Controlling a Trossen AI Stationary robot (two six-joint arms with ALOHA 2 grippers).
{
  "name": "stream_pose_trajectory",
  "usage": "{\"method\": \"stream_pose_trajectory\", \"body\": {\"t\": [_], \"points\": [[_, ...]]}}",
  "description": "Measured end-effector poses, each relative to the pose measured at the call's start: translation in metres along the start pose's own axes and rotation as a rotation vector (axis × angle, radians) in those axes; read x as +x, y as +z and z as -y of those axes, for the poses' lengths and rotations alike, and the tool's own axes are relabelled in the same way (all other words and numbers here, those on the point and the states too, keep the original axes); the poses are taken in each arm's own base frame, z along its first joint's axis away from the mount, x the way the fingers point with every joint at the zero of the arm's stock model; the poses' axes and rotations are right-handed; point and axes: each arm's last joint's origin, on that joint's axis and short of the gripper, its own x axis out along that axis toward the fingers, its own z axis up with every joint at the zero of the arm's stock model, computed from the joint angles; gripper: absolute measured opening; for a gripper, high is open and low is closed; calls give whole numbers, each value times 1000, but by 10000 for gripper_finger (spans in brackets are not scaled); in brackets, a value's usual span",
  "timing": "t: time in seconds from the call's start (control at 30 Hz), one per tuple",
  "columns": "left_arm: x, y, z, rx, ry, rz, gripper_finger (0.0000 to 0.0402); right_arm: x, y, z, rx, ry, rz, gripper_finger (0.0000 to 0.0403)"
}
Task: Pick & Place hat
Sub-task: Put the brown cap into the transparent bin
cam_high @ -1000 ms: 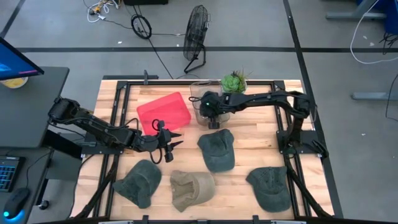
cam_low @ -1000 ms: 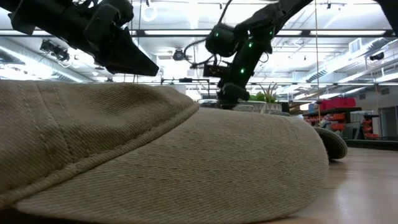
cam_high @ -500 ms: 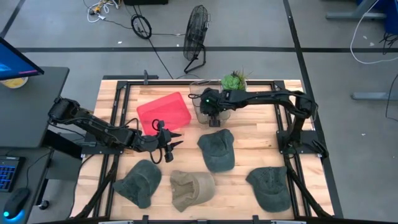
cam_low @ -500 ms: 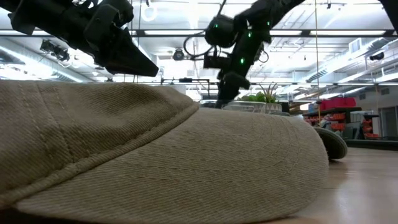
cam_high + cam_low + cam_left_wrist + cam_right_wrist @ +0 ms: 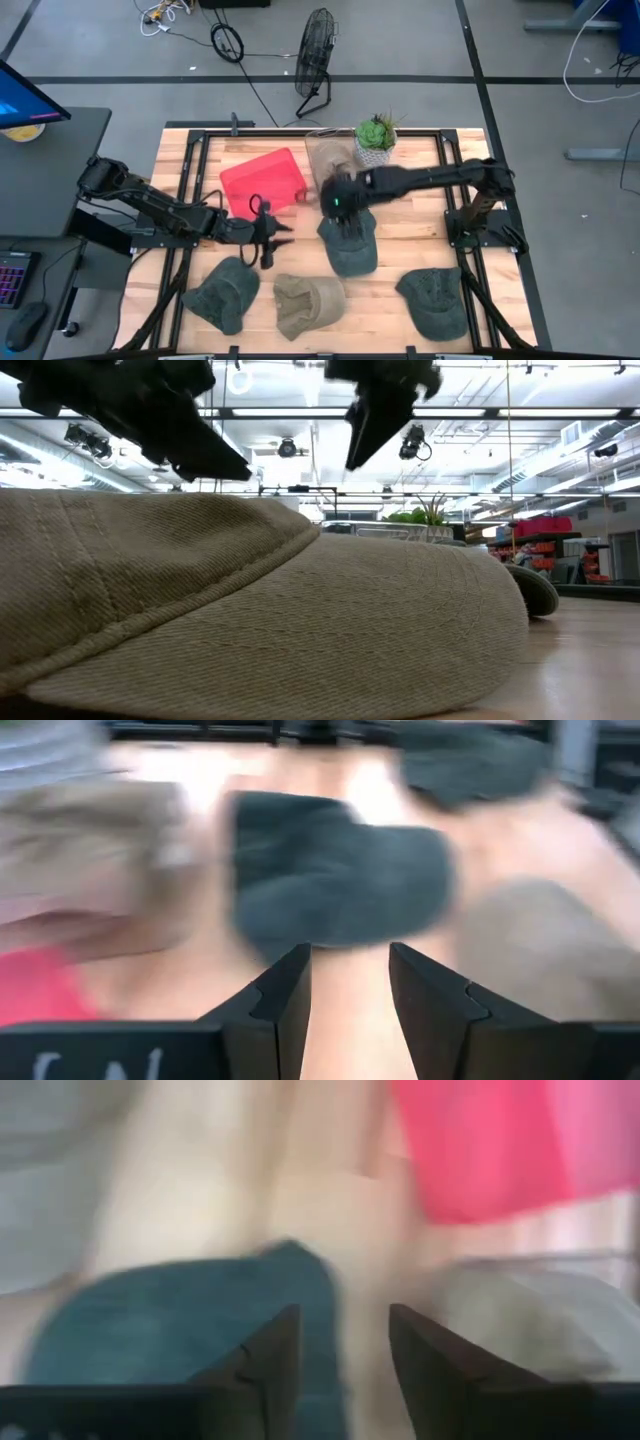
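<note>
Over the middle of the wooden table (image 5: 400,215), the right gripper (image 5: 343,213) hangs directly above the upper edge of a dark green hat (image 5: 349,243), its arm reaching in from about three o'clock. Its wrist view shows the two fingers (image 5: 265,1365) parted with a clear gap and nothing between them, the green hat (image 5: 170,1315) under them and the red bin (image 5: 480,1140) beyond. The left gripper (image 5: 266,238) sits at about nine o'clock from that hat, just below the red bin (image 5: 263,181), and its fingers (image 5: 283,1000) are likewise spread and empty, pointed toward a dark hat (image 5: 335,880) on the wood. Along the near edge of the table lie three more hats: a dark green one (image 5: 222,293) at about seven o'clock from the table's centre, a tan hat (image 5: 308,303) at six o'clock, and another green one (image 5: 434,301) at about five o'clock. A clear container (image 5: 328,155) and a small potted plant (image 5: 375,135) stand at the far edge, at twelve o'clock. In the low view the tan hat (image 5: 250,620) fills the foreground, with both arms dark above it.
</note>
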Motion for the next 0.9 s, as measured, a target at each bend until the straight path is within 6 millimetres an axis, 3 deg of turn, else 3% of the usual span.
{"method": "stream_pose_trajectory", "body": {"t": [0.2,0.4,0.6,0.77,0.9], "points": [[-5,-1,17,55,-240,-16,140,-7,7,-61,-29,72,13,191],[-11,0,32,113,-309,31,147,-14,8,-96,-28,113,27,189],[-3,-3,46,143,-353,72,198,-16,7,-108,5,127,30,183],[27,-6,60,163,-338,0,236,-16,8,-108,28,128,33,183],[50,-8,70,191,-354,-89,239,-16,8,-107,31,127,39,183]]}}
